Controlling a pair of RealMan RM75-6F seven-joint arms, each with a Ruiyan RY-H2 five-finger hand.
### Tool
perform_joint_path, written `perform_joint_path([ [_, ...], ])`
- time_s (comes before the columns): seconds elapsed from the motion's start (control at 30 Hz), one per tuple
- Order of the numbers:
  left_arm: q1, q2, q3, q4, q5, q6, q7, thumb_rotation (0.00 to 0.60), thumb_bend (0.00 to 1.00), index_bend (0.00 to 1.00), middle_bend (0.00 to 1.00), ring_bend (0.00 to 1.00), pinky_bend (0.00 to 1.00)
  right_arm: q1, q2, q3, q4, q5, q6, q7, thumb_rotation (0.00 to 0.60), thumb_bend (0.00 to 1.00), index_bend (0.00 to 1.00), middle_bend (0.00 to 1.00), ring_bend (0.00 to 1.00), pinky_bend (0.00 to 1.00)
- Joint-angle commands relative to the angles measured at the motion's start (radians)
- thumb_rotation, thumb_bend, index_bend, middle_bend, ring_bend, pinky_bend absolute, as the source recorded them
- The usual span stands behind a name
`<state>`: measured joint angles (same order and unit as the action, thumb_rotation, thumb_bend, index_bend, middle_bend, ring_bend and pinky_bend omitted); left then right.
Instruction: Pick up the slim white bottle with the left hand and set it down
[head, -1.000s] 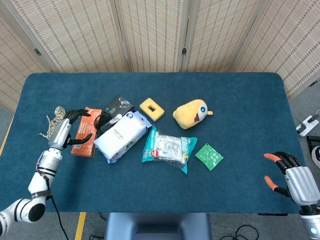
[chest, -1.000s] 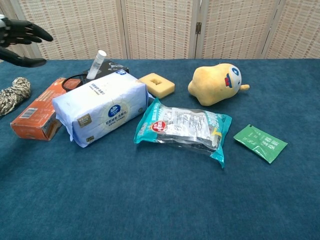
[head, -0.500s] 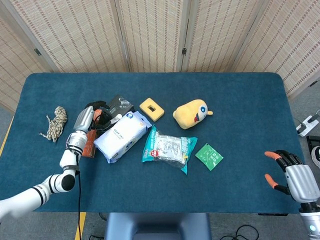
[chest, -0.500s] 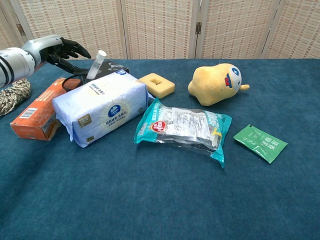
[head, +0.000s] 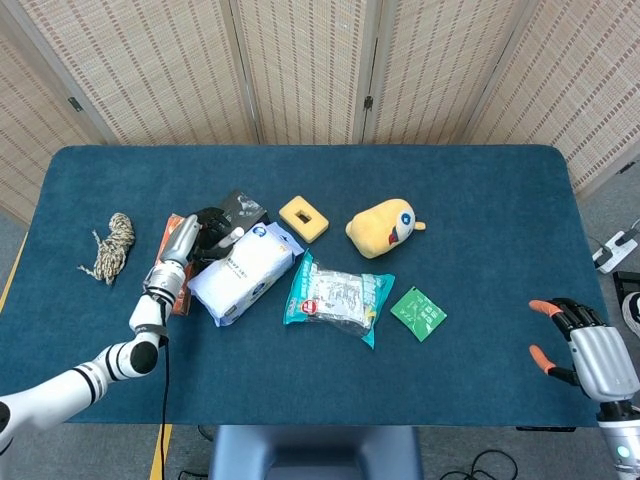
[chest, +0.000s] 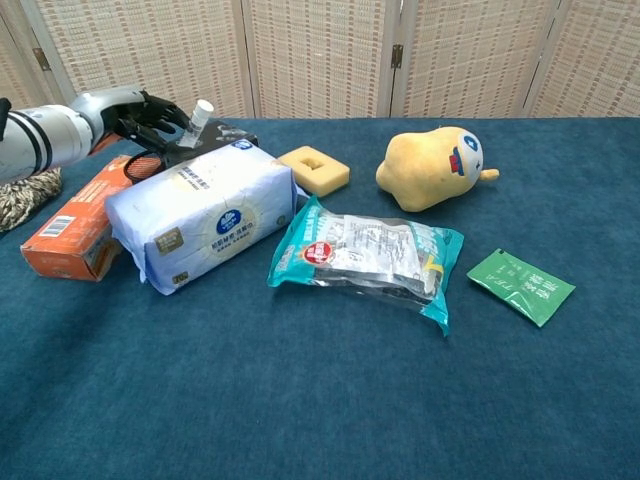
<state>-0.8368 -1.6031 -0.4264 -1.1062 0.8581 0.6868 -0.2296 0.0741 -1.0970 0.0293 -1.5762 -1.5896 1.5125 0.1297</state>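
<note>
Slim white bottle (chest: 196, 120) leans on the black pouch (chest: 215, 137) behind the soft, crinkly tissue pack (chest: 200, 213). A second ago the left hand (chest: 150, 118) hung far left over the rope coil (chest: 20, 190); now its dark fingers (chest: 168, 112) curl beside the smooth bottle, grip unconfirmed. Far right, the right hand (head: 585, 350) rests spread above the felt-like desk (head: 480, 200).

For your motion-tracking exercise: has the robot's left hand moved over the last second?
Yes. The left hand has moved rightward from above the orange box to the slim white bottle.
</note>
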Motion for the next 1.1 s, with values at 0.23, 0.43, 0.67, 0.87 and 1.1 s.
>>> perform_joint_path([
  [0.23, 0.004, 0.020, 0.007, -0.027, -0.009, -0.018, -0.003, 0.600, 0.37, 0.47, 0.24, 0.14, 0.10, 0.002, -0.001, 0.000, 0.002, 0.002, -0.004, 0.003, 0.600, 0.23, 0.25, 0.29, 0.20, 0.25],
  [0.43, 0.009, 0.037, 0.013, -0.044, -0.010, -0.015, 0.000, 0.600, 0.40, 0.48, 0.24, 0.14, 0.10, 0.002, -0.003, 0.001, 0.005, 0.002, -0.004, 0.005, 0.600, 0.23, 0.25, 0.29, 0.20, 0.25],
  [0.67, 0.008, 0.042, 0.020, -0.054, -0.011, -0.013, 0.006, 0.600, 0.40, 0.50, 0.24, 0.14, 0.10, 0.002, -0.003, 0.001, 0.006, 0.003, -0.004, 0.006, 0.600, 0.23, 0.25, 0.29, 0.20, 0.25],
  [0.87, 0.005, 0.041, 0.023, -0.056, -0.010, -0.008, 0.007, 0.600, 0.40, 0.50, 0.25, 0.14, 0.10, 0.000, -0.003, 0.000, 0.006, 0.004, -0.002, 0.007, 0.600, 0.23, 0.25, 0.29, 0.20, 0.25],
  [1.1, 0.001, 0.036, 0.025, -0.054, -0.013, -0.005, 0.008, 0.600, 0.41, 0.51, 0.25, 0.15, 0.10, -0.002, -0.001, 0.000, 0.005, 0.005, 0.001, 0.006, 0.600, 0.23, 0.25, 0.29, 0.20, 0.25],
])
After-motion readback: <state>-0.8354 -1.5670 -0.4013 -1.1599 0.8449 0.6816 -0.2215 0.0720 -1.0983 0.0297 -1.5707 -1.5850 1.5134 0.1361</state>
